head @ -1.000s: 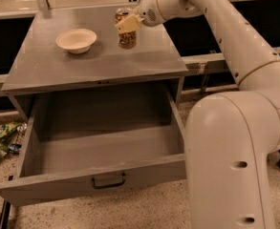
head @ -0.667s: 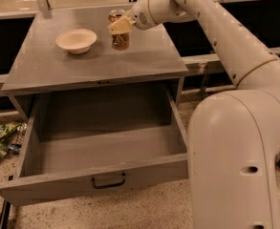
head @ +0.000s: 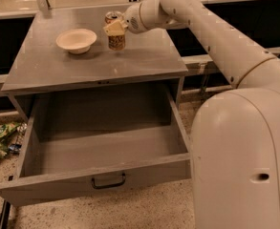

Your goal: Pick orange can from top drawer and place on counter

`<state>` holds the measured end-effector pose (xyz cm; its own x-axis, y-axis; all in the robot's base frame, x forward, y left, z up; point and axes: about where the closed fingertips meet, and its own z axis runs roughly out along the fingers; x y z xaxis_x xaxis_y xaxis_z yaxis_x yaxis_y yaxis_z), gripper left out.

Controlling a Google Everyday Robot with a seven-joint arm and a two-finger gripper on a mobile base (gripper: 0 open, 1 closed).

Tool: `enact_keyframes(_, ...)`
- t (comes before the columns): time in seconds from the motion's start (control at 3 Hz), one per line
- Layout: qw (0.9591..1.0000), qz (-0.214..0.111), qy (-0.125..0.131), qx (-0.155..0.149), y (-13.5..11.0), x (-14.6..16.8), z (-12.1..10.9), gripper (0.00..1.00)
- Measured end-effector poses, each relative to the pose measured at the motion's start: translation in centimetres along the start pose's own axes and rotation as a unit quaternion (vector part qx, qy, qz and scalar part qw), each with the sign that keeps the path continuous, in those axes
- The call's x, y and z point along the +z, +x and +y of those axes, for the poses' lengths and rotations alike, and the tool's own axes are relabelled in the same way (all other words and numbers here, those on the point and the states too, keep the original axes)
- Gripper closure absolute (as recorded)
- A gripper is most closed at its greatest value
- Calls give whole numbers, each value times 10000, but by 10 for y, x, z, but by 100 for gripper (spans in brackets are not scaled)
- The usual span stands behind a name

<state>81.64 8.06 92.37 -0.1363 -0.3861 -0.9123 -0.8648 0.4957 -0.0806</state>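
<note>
While gripper [head: 114, 28] clasps orange can [head: 116, 41] over counter [head: 77, 68], top drawer [head: 144, 171] open

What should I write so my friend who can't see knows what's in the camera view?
The gripper of a white robot arm, jaws closed on the orange can, holds it upright at the back of the grey counter, next to a cream bowl. Below, the top drawer stands pulled open.
</note>
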Motion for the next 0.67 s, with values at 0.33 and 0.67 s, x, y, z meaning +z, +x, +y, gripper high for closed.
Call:
enact_keyframes(0.33, 9994, -116, 90, 300, 14, 12, -7, 82)
enact_keyframes(0.67, 9990, -120, 128, 418, 25, 22, -16, 51)
